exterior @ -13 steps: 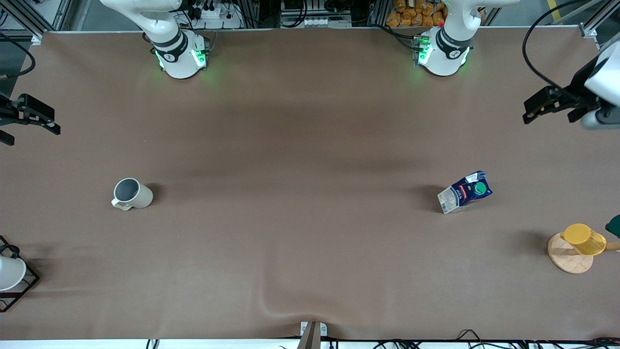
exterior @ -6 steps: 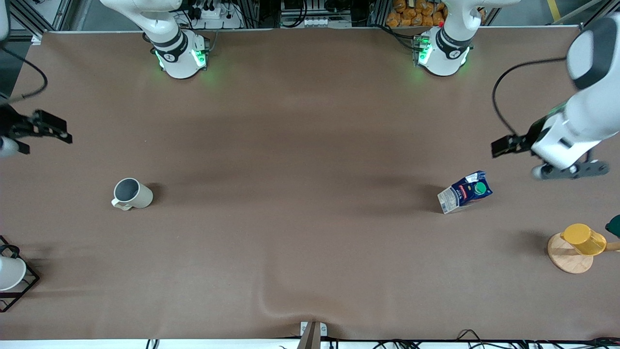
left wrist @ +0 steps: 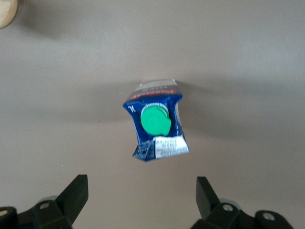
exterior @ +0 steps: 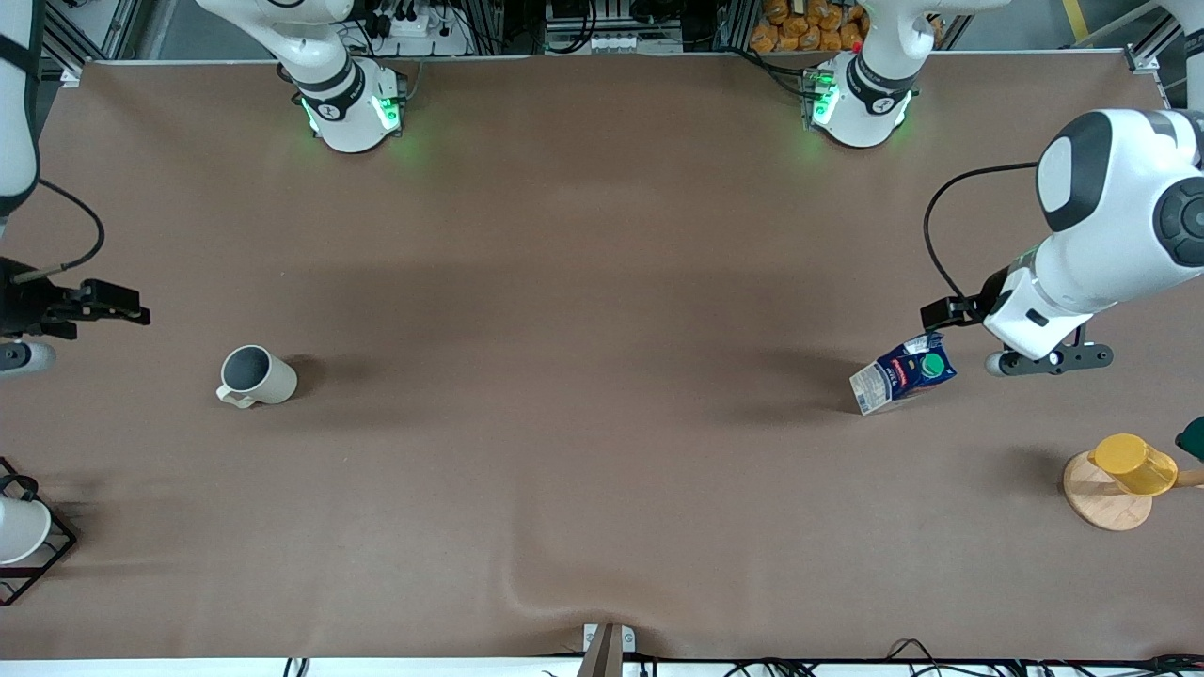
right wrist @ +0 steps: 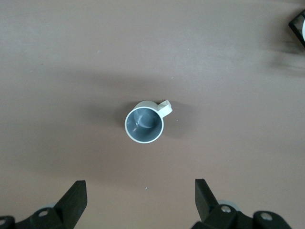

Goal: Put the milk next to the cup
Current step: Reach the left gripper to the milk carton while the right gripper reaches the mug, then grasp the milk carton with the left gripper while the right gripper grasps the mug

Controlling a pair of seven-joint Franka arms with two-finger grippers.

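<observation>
Front view: milk (exterior: 903,373) stands on the table (exterior: 583,451) toward the left arm's end, cup (exterior: 256,376) well apart toward the right arm's end. Left gripper (left wrist: 138,202) hangs over the table just beside the milk, jaws wide. Right gripper (right wrist: 138,202) up near the cup, jaws wide.

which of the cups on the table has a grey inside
The small beige-cream mug toward the right arm's end; the yellow cup and white racked cup lack it.
</observation>
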